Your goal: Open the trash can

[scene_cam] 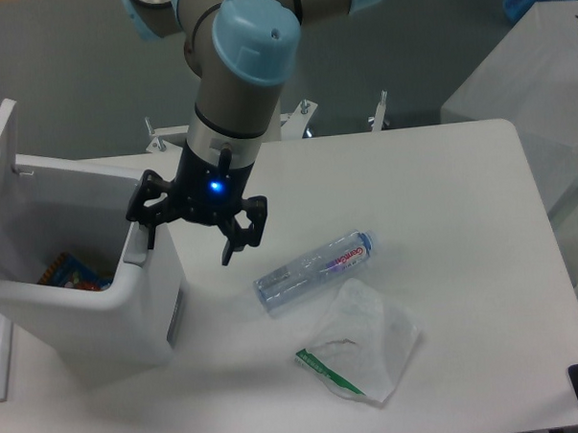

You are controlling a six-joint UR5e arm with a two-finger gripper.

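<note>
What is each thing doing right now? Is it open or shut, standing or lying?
trash can: standing, lid flipped up, open
hand: fingers spread, holding nothing, one finger at the can's right rim
plastic bottle: lying on its side, cap on
plastic bag: lying flat, crumpled
</note>
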